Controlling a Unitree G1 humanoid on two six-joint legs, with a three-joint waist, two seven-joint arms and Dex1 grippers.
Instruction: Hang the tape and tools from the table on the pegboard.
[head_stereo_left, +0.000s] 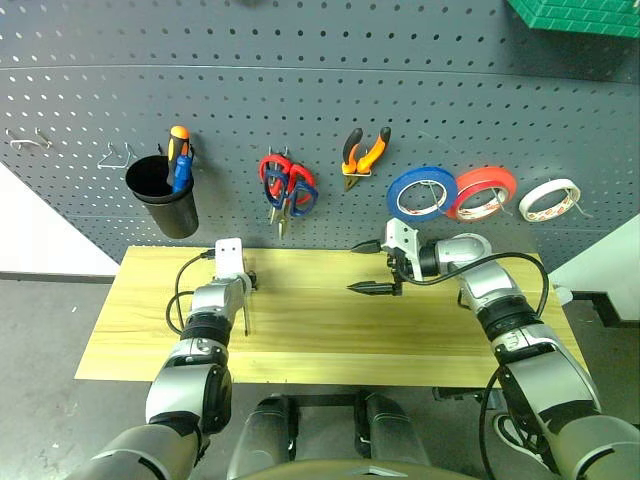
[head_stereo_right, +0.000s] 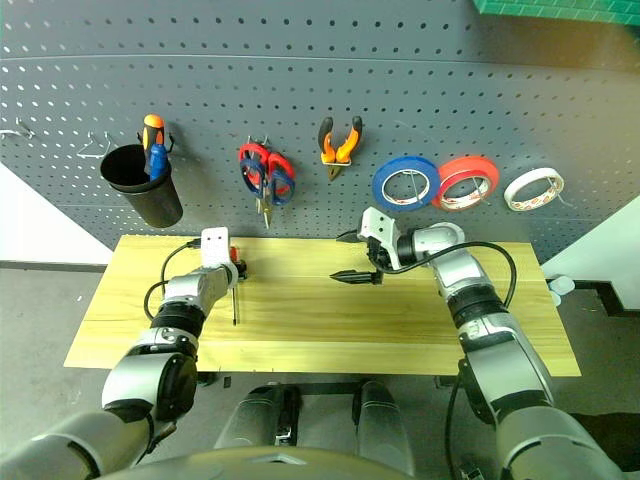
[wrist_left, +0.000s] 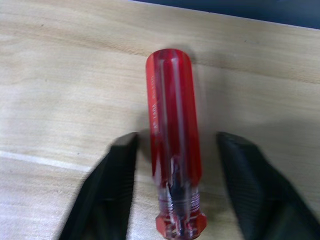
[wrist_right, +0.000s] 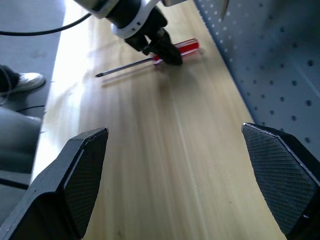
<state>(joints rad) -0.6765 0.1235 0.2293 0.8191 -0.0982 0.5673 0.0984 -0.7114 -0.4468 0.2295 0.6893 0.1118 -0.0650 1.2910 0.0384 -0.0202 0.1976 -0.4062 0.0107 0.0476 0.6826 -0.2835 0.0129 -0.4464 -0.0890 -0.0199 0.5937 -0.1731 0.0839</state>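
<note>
The left end effector (wrist_left: 175, 200) straddled the red-handled screwdriver (wrist_left: 174, 130), fingers not yet touching it. The right end effector (wrist_right: 175, 170) stood wide, empty. The round handle could roll under uneven closure.

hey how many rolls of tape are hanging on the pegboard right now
3, side by side on the pegboard's right part: blue roll, then red-orange roll, then cream-white tape farthest right.

Glossy translucent plastic screwdriver handle (wrist_left: 172, 140) (red) lies on matt, grained wood table (wrist_left: 60, 100).
</note>
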